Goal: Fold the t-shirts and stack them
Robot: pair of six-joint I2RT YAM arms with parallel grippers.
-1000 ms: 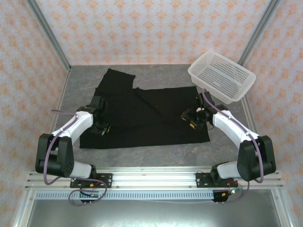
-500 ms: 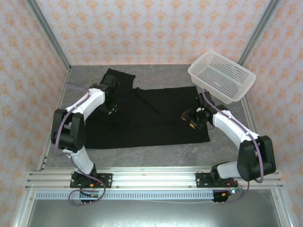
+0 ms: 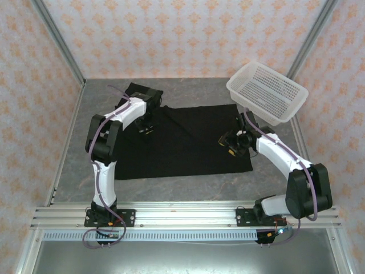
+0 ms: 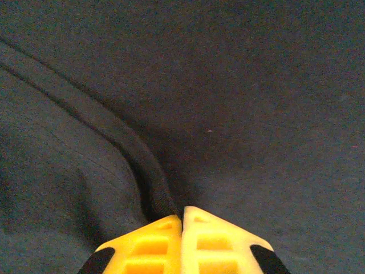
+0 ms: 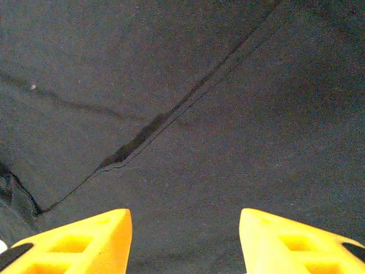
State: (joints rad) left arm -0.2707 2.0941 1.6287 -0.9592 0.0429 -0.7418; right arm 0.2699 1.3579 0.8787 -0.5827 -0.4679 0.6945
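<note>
Pink wallpaper with an orange motif [image 3: 182, 34] closed in a grey stone-patterned tabletop [image 3: 188, 185], seen from above. Spread flat across its middle lay a black short-sleeved fabric t-shirt [image 3: 194, 145], plain black side up, with one part reaching toward the far left corner.

On the left, the white left arm [image 3: 122, 114] stretched out over the cloth, and the left claw [image 3: 146, 130] pointed down onto the shirt's far left part. From the left wrist camera, the left claw [image 4: 182, 231] had its yellow fingers [image 4: 151, 245] pressed together, clamped on a raised fold of the black cloth that ran away up and to the left.

Further right, the right claw [image 3: 230, 142] sat low over the shirt near its right edge. From the right wrist camera, the right claw [image 5: 185, 228] had its yellow fingers [image 5: 85, 237] spread apart over flat black cloth, with a thin crease running diagonally ahead.

At the far right corner stood a white perforated plastic basket [image 3: 268, 91], tilted, its near end above the shirt's far right corner.
</note>
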